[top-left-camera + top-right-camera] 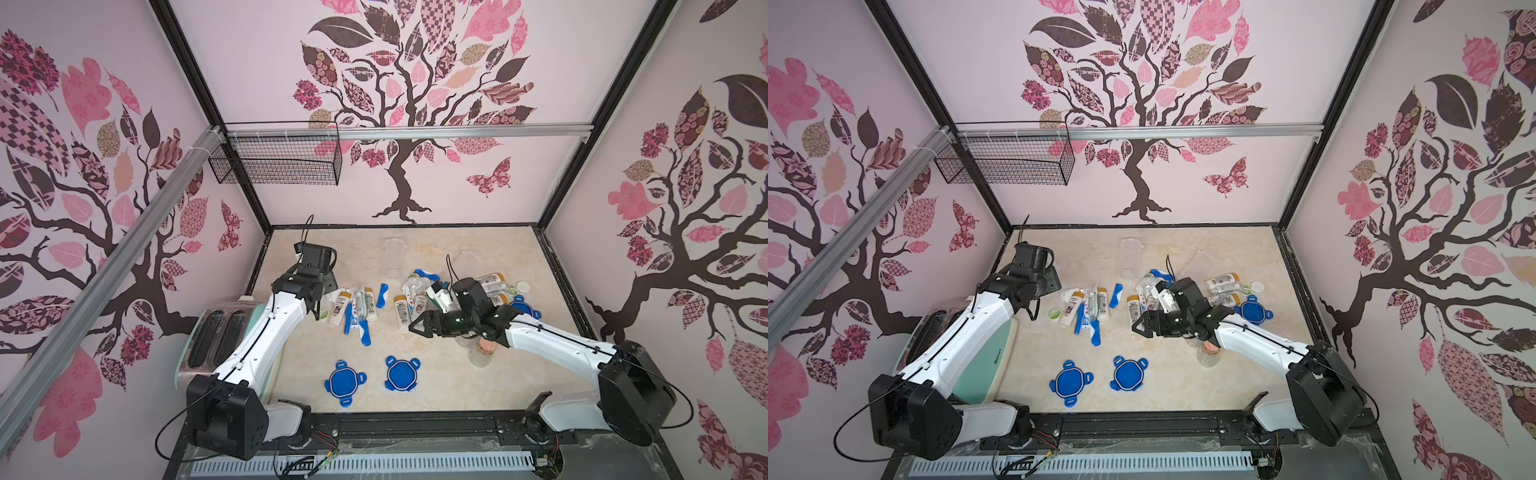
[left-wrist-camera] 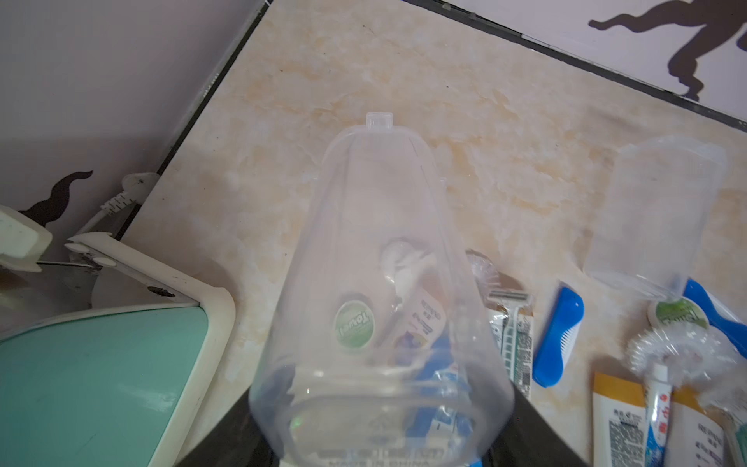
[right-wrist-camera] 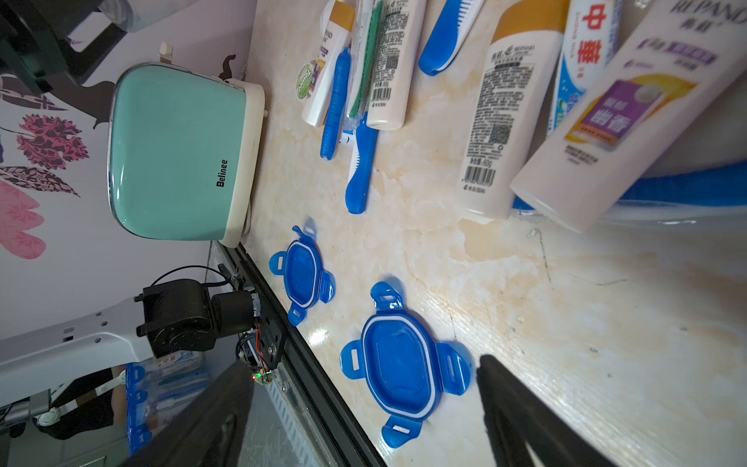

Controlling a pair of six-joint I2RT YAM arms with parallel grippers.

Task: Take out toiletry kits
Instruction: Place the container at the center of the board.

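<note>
Left wrist view: left pincer (image 2: pixel 384 404) grips a clear jar (image 2: pixel 384 226); right pincer (image 3: pixel 364 364) gapes wide, empty.

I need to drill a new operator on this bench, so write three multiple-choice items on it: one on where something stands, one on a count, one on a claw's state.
1. Where on the table does the mint-green toaster stand?
A) at its left edge
B) at its right edge
C) in the middle

2. How many blue clip lids lie side by side near the front edge?
A) one
B) two
C) four

3. How is the right claw?
A) shut on a lid
B) open, nothing between its jaws
C) shut tight, empty

Answers:
1 A, both top views show it at the left edge.
2 B, one pair lies there.
3 B, the right wrist view shows the jaws wide apart with nothing gripped.
</note>
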